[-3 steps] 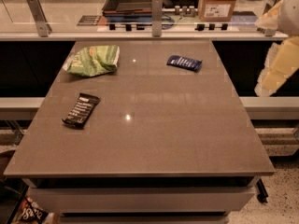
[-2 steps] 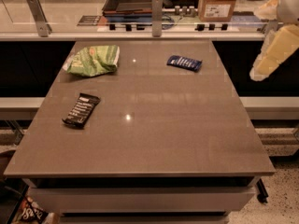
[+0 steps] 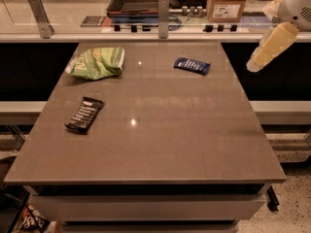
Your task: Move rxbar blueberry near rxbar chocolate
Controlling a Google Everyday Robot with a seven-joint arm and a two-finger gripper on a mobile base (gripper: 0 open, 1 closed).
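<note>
A grey-brown, smooth, faintly glossy counter carried three things, well apart from one another. The rxbar blueberry, a small flat bar in a dark blue wrapper, lay near the far right corner, slightly skewed. The rxbar chocolate, a small flat bar in a black wrapper, lay toward the left edge, at mid-depth, angled with its upper end pointing away and to the right. A crumpled green chip bag sat at the far left, beyond the black bar. The stretch of counter between the two bars was bare, with nothing standing in the way.

Both bars showed white lettering, but none of it could be read; the green bag's print was likewise illegible.

The cream-coloured pincer hung in the air off the counter's right edge, beyond and to the right of the blue bar, slanting down and to the left from the white arm. It touched nothing, and its fingers were apart.

Behind the counter ran a pale ledge with two upright metal posts, a dark tray and a brown cardboard box bearing a white label. Two small glints of light lay on the counter. Speckled flooring showed at lower right, and a snack packet lay on the floor at lower left.
</note>
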